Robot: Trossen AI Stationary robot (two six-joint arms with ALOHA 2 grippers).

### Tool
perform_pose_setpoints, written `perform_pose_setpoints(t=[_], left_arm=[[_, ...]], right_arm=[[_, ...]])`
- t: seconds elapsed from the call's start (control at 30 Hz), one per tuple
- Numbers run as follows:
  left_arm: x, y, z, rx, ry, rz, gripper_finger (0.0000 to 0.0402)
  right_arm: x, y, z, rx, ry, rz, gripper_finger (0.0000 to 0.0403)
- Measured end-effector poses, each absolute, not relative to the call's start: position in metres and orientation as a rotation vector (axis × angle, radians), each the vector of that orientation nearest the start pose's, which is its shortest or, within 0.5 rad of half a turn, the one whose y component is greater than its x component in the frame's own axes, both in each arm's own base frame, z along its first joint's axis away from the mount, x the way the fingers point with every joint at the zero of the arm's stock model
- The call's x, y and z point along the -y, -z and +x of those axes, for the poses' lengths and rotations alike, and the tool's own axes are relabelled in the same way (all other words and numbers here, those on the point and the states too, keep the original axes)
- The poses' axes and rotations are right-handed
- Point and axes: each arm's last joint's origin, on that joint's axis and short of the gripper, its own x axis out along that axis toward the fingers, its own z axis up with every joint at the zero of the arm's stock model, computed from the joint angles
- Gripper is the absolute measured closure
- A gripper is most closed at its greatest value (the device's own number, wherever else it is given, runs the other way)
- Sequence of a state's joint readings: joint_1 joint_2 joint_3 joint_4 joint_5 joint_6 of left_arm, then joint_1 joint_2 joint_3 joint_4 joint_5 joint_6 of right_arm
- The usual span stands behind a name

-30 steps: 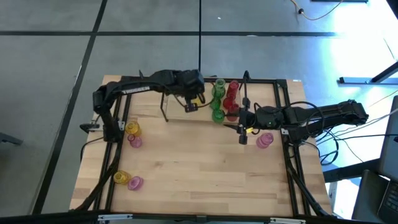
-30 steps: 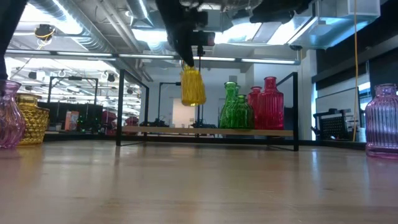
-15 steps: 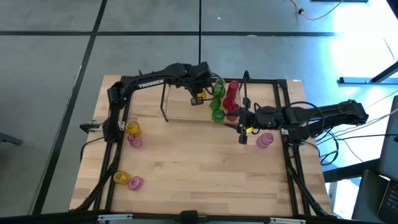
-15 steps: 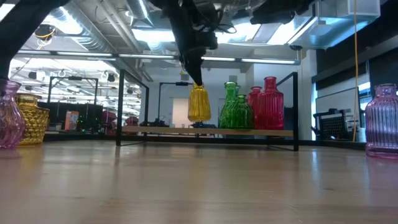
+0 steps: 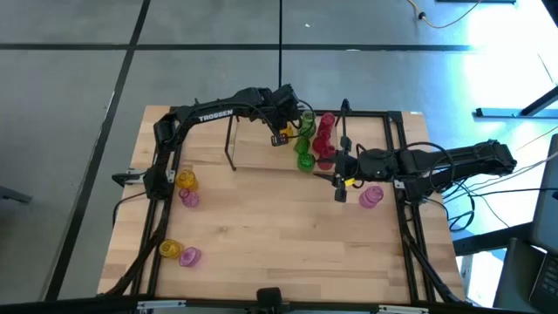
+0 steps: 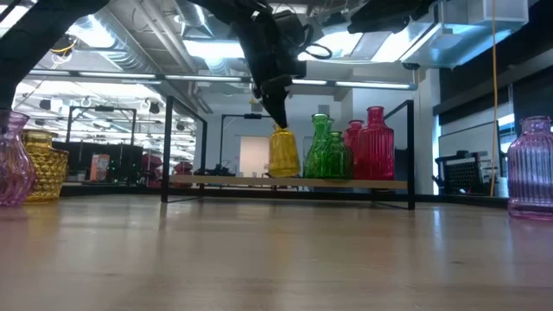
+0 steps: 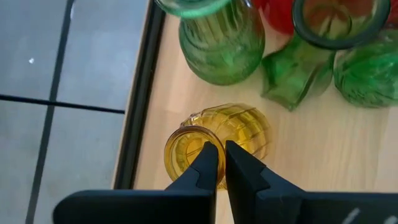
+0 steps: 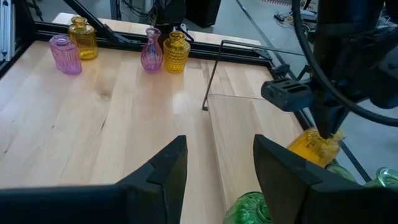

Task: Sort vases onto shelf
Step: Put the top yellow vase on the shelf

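The left arm is reaching across the far side of the desk [image 5: 261, 235], and its tool [image 7: 217, 163] is pinching the rim of a yellow vase [image 6: 283, 154], one finger inside the neck and one outside. That vase is standing upright on the shelf [image 6: 285, 182], just beside the green vases [image 6: 327, 149], with the red vases [image 6: 370, 145] next along toward the shelf's right-hand end.

The right arm is hanging over the desk in front of that end of the shelf, its tool [image 8: 214, 168] standing open and holding nothing, with a pink vase [image 5: 370, 197] on the desk just beside it.

Over on the left side of the desk, a yellow and a pink vase [image 5: 186, 187] are sitting together, and another yellow-and-pink pair [image 5: 180, 253] is sitting nearer the front edge.
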State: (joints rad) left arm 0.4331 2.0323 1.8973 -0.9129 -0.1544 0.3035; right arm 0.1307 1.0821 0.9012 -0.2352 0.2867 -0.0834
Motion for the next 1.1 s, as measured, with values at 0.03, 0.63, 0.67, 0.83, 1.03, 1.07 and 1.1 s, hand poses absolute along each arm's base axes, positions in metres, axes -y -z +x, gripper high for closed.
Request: perform_pose_setpoints(t=[0.03,0.63,0.67,0.83,1.03,1.07,1.1], left_arm=[[-0.187,-0.283,0.395,-1.117,-0.366,0.119,0.0392],[-0.193,-0.274,0.4,-1.113,-0.389,0.113,0.0391],[-0.193,-0.274,0.4,-1.11,-0.392,0.114,0.039],[-0.194,-0.27,0.403,-1.103,-0.39,0.113,0.0364],[-0.192,-0.27,0.404,-1.107,-0.387,0.117,0.032],[-0.192,-0.27,0.404,-1.107,-0.387,0.117,0.0315],[-0.192,-0.27,0.404,-1.107,-0.386,0.118,0.031]], right_arm=[[-0.023,-0.313,0.234,-0.414,0.137,-0.168,0.0237],[-0.023,-0.313,0.234,-0.413,0.137,-0.168,0.0237],[-0.023,-0.313,0.234,-0.413,0.137,-0.168,0.0237],[-0.023,-0.313,0.234,-0.414,0.137,-0.169,0.0237],[-0.023,-0.313,0.234,-0.414,0.137,-0.168,0.0237],[-0.023,-0.313,0.234,-0.414,0.136,-0.168,0.0237],[-0.023,-0.313,0.234,-0.414,0.137,-0.168,0.0237]])
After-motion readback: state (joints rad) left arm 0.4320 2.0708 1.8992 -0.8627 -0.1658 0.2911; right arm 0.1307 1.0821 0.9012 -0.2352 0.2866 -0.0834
